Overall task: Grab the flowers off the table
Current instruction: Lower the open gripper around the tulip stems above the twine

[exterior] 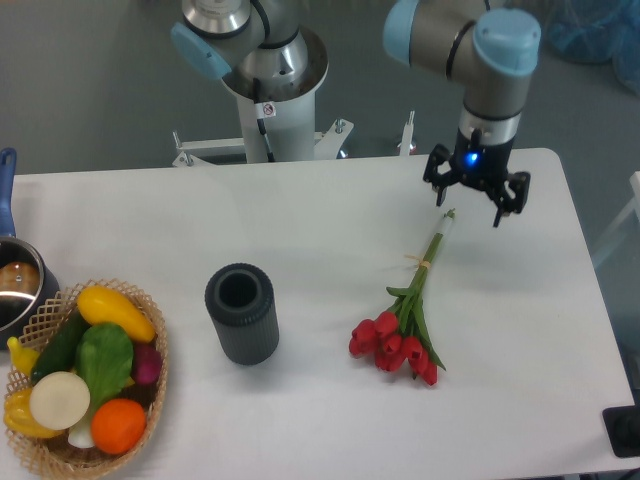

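My jaws (468,203) hang spread wide just above the flowers' (405,325) stem tips; red tulip heads lie further below-left, flat on the desk (320,220).

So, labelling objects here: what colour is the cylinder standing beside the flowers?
Dark grey cylinder, open at the top, clearest in the fixed camera view.
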